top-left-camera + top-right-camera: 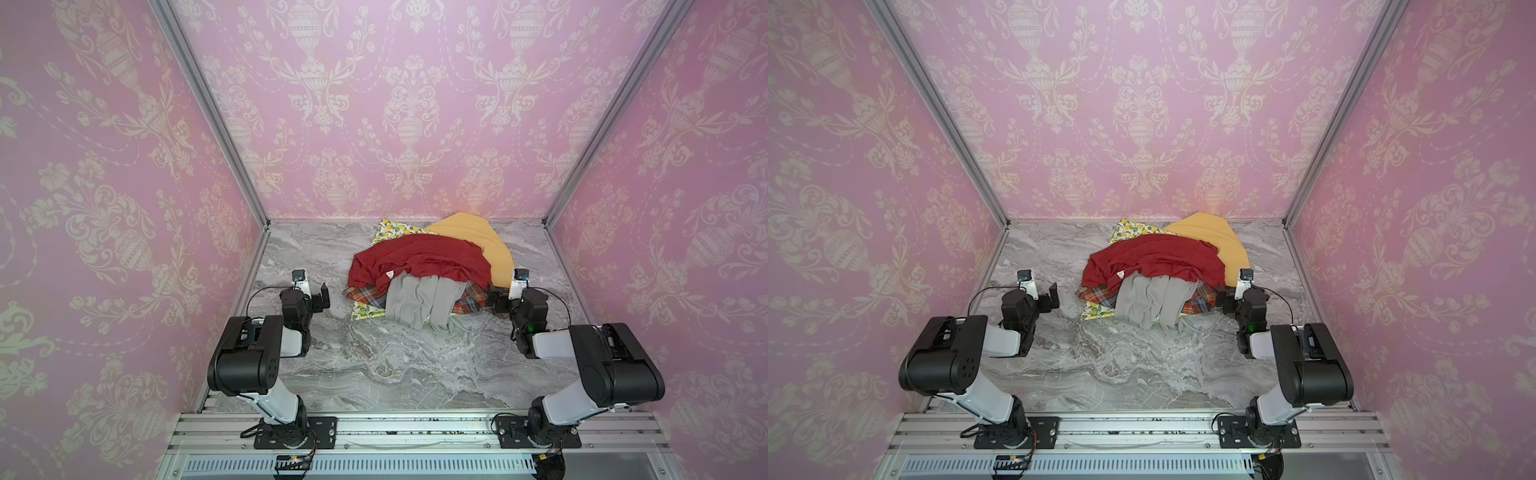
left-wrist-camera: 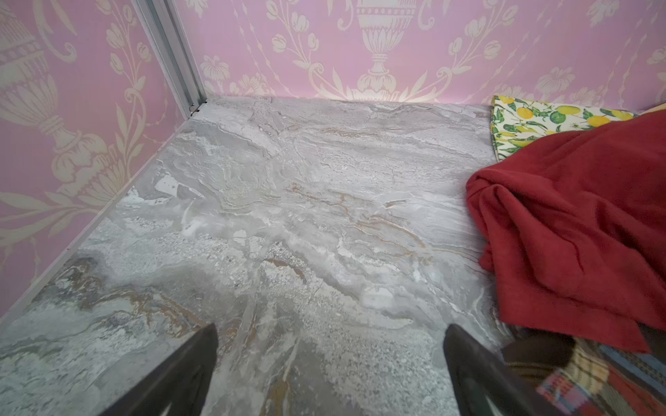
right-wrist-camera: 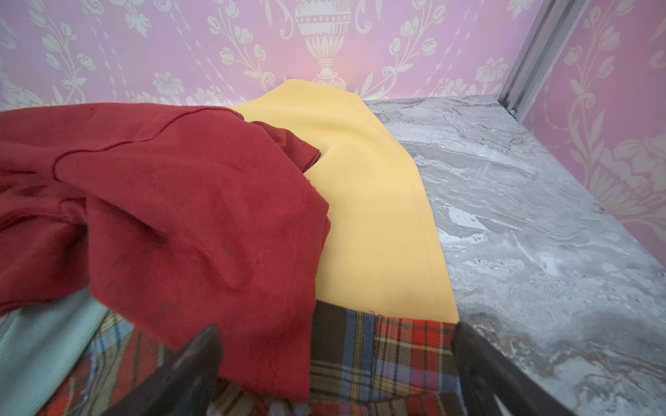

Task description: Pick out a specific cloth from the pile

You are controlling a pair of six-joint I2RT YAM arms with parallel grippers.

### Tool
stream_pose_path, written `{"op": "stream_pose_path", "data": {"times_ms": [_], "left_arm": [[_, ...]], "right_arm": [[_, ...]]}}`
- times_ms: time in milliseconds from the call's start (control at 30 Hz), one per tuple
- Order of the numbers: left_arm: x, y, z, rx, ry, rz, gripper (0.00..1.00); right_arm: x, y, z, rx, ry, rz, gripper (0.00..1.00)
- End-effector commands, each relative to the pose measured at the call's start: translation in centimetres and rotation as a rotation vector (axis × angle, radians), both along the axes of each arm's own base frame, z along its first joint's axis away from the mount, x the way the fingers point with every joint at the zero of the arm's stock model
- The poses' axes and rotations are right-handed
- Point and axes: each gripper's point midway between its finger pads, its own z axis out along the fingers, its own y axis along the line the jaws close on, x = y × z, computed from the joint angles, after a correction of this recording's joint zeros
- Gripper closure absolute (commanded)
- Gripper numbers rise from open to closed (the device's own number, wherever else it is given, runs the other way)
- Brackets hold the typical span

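- Marble-patterned tabletop [image 1: 395,374], enclosed by pink damask-papered walls [image 1: 415,104].
- The pile [image 1: 1154,266] lies toward the back, near centre: dark red shirt [image 1: 419,257] on top, mustard-yellow cloth [image 1: 473,237] and lemon-print cloth [image 1: 390,230] behind, plaid shirt [image 1: 471,297] beneath.
- The cloth [image 1: 415,305], plain light grey, emerges from under the red shirt's front edge and drapes in long folds over the plaid onto the tabletop.
- Left gripper [image 1: 325,296]: jaws apart, empty, over bare marble just left of the pile.
- Right gripper [image 3: 338,331]: jaws apart, clamping nothing, at the pile's right edge over plaid and red fabric.
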Motion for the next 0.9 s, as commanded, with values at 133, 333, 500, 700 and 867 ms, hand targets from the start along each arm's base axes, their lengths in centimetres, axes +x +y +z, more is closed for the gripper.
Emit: {"op": "stream_pose_path", "data": {"times_ms": [133, 333, 500, 700, 867], "left_arm": [[-0.01, -0.52, -0.32, 0.01, 0.013, -0.03, 0.01], [-0.06, -0.48, -0.34, 0.013, 0.012, -0.028, 0.01], [-0.05, -0.49, -0.29, 0.014, 0.01, -0.027, 0.01], [-0.05, -0.53, -0.25, 0.012, 0.007, -0.03, 0.01], [-0.15, 0.33, -0.19, 0.012, 0.005, 0.024, 0.01]], "right_arm": [[0.34, 0.23, 0.55, -0.005, -0.016, 0.003, 0.0], [0.34, 0.24, 0.53, -0.004, -0.016, 0.003, 0.0], [0.36, 0.22, 0.58, -0.005, -0.017, 0.002, 0.0], [0.32, 0.23, 0.52, -0.005, -0.015, 0.003, 0.0], [0.35, 0.19, 0.53, -0.005, -0.015, 0.002, 0.0]]}}
